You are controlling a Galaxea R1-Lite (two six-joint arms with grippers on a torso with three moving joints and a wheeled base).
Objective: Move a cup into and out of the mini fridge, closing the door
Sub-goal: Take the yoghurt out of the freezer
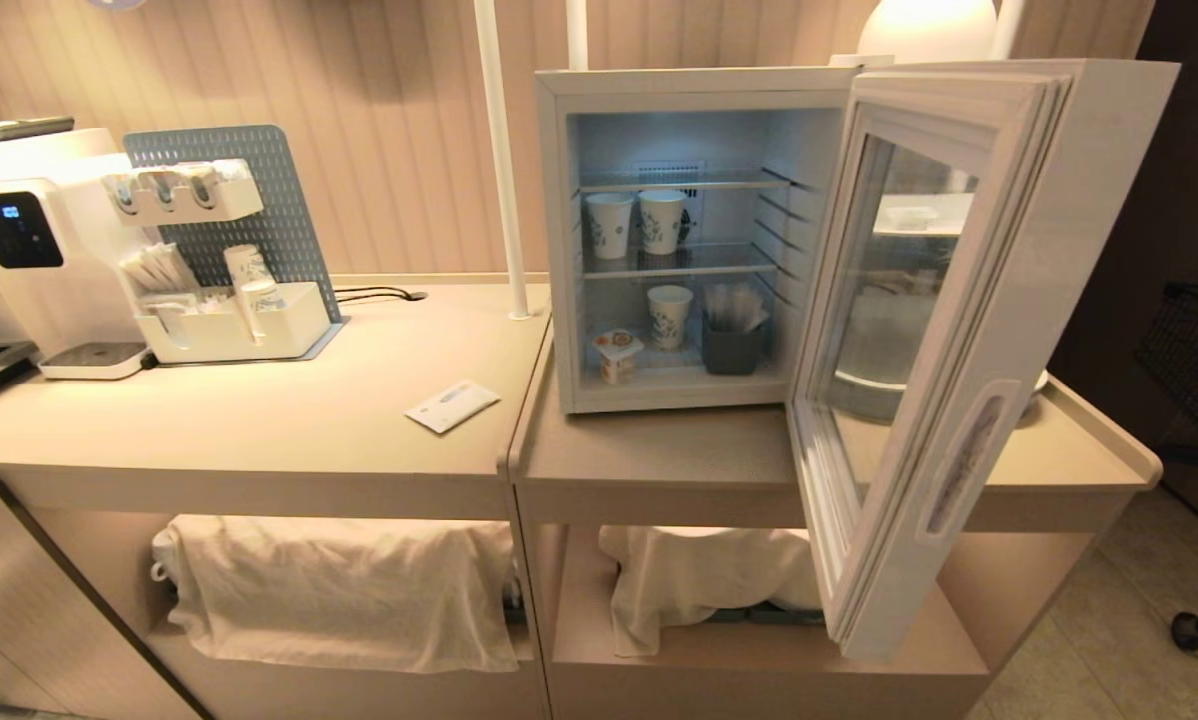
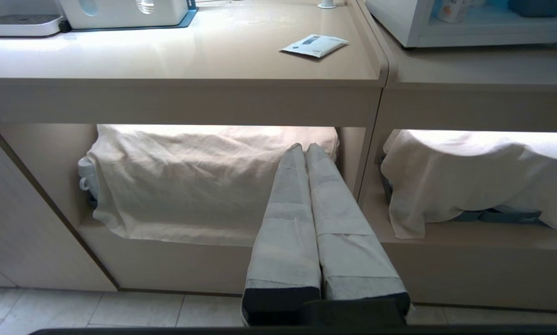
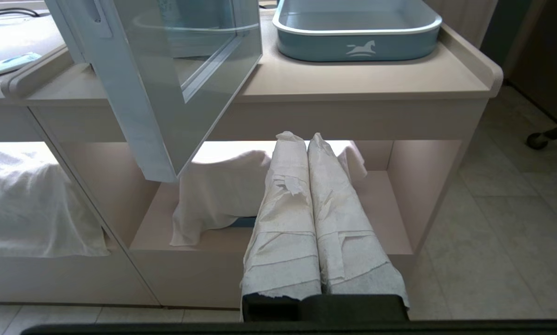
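White paper, the cup (image 1: 618, 354) stands on the mini fridge (image 1: 679, 90) floor behind the open door (image 1: 919, 350). Both tools, left (image 2: 305, 148) and right (image 3: 296, 137), point level toward the counter (image 1: 259, 420), pressed together and empty.

Pale whites and beige, with touches of blue, orange and dark grey

The white box-shaped mini fridge (image 1: 557, 250) holds blue-patterned white paper cups (image 1: 610, 224), a tiny white tub with orange marks (image 1: 618, 353) and a dark grey holder (image 1: 731, 349); the beige worktop (image 1: 259, 420) bears a flat white sachet (image 1: 451, 405); white cloths (image 1: 339, 590) hang below.
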